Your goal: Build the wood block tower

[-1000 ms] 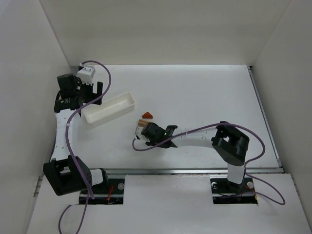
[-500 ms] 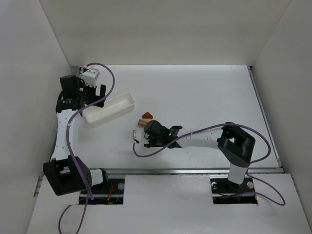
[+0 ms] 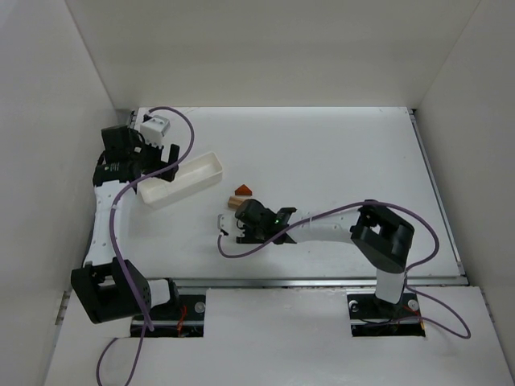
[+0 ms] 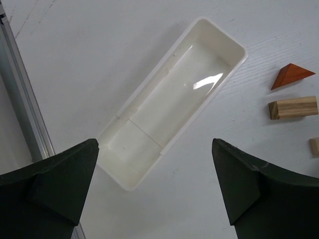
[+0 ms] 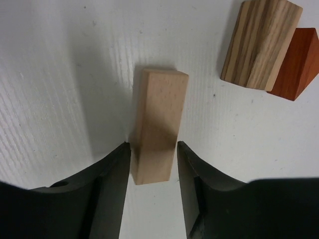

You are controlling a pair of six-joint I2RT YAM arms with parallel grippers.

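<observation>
A pale tan bar [image 5: 157,124] lies flat on the table between the jaws of my right gripper [image 5: 153,147]. The left finger touches it and the right finger [image 5: 192,169] stands a hair off it. Ahead to the right lie a striped tan bar [image 5: 259,42] and the reddish-brown triangular piece [image 5: 296,64], close to each other. In the top view my right gripper [image 3: 240,219] is just in front of the striped bar [image 3: 235,202] and the triangle [image 3: 241,190]. My left gripper [image 3: 161,154] is wide open and empty above the tray's near-left end [image 4: 154,149].
The long white tray [image 3: 181,178] lies slanted at the left and shows empty in the left wrist view [image 4: 169,99]. That view also shows the triangle [image 4: 291,75], the striped bar [image 4: 293,107] and a metal rail [image 4: 22,104] at the left.
My right gripper has drawn slightly nearer and left, with the pale bar now low between its jaws. My left gripper has shifted a little right, over the tray's end.
</observation>
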